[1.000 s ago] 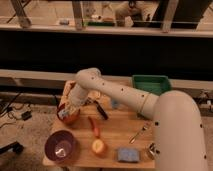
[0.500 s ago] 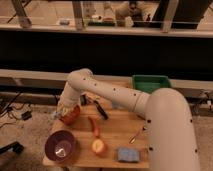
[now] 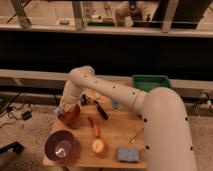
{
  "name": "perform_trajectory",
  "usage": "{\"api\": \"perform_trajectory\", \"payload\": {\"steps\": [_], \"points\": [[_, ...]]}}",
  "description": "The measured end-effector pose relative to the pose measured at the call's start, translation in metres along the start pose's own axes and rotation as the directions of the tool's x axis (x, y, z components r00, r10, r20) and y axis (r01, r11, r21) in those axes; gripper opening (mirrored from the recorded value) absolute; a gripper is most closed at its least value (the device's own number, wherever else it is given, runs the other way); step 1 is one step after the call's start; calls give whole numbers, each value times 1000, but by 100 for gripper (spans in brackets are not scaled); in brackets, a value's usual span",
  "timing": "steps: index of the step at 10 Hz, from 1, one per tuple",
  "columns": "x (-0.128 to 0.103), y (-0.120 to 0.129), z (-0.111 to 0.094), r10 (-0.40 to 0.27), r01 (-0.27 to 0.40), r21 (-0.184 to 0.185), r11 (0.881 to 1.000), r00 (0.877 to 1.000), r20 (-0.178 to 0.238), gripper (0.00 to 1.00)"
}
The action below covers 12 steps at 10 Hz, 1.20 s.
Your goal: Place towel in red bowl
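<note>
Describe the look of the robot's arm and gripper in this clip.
The arm is smooth, off-white and tubular, widening into a bulky rounded segment nearest the camera, with small dark dots along its casing. No cables or markings show. The gripper, over the red bowl, looks pale.

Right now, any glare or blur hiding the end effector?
Camera view: soft all over, no glare on the table. The arm's own bulk crowds the end effector over the red bowl; the towel there is only a pale smudge. The purple bowl shows a small highlight.
</note>
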Motion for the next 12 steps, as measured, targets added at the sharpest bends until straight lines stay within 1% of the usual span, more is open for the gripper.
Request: {"api": "perform_trajectory", "payload": {"steps": [1,2,3,4,6,7,8,12], "points": [[0,0,0,1,-1,0,1000,1000,0,25],[1,0,0,1,-1,0,1000,1000,0,33],[0,0,0,1,-1,0,1000,1000,0,45],[0,0,0,1,-1,0,1000,1000,0,53],[0,0,0,1,-1,0,1000,1000,0,73],[0,0,0,1,-1,0,1000,1000,0,79],[0,0,0,0,0,0,1000,1000,0,80],[0,0,0,1,-1,0,1000,1000,0,80]]}}
